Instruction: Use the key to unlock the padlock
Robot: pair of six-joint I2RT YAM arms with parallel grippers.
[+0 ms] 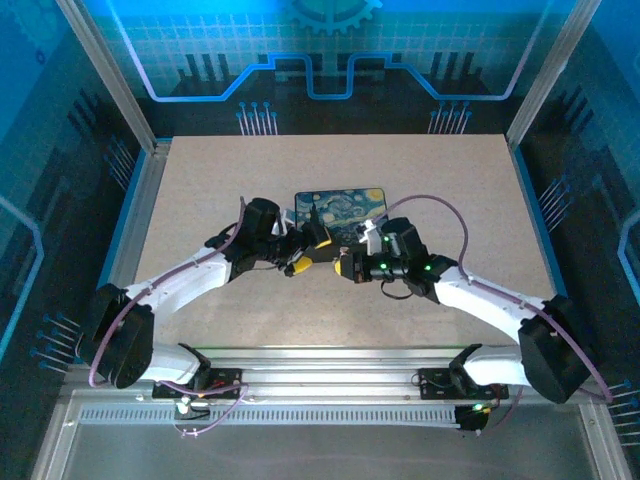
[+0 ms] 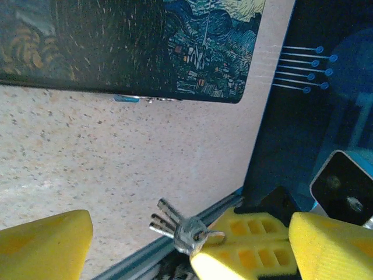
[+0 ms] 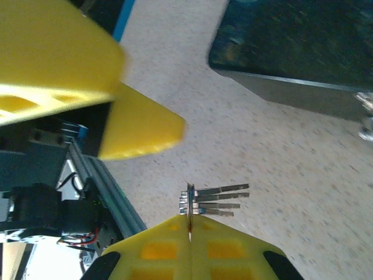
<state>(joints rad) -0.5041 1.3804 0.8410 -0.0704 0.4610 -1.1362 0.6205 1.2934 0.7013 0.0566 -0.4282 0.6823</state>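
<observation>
R gripper (image 3: 189,220) is pinched tight on the ring of the key (image 3: 218,200). The 4 or so thin blades stick out free past the fingertips, fanned roughly level above the table (image 1: 450,180). Holding by the ring and not the blades looks deliberate: it leaves the working ends bare for the lock. It also means the blades can swing loose.

L gripper (image 1: 305,255) stands wide, holding nothing. Its yellow fingers (image 2: 41,248) sit either side of the R gripper's tip, so the key bunch hangs just about between them. My guess is a handover or regrip: L is set to close on 1 blade, or steady the bunch, so a single key can be aimed.

The painted box (image 1: 340,205) lies flat on the table just beyond both grippers, near but apart from them. A small silvery fitting (image 3: 363,119) shows at its near edge. It's too blurred to say if that's the padlock.

Task looks early: key in hand, nothing in a keyhole yet. Risk: the 4 blades tangle, or the wrong 1 gets pinched.
</observation>
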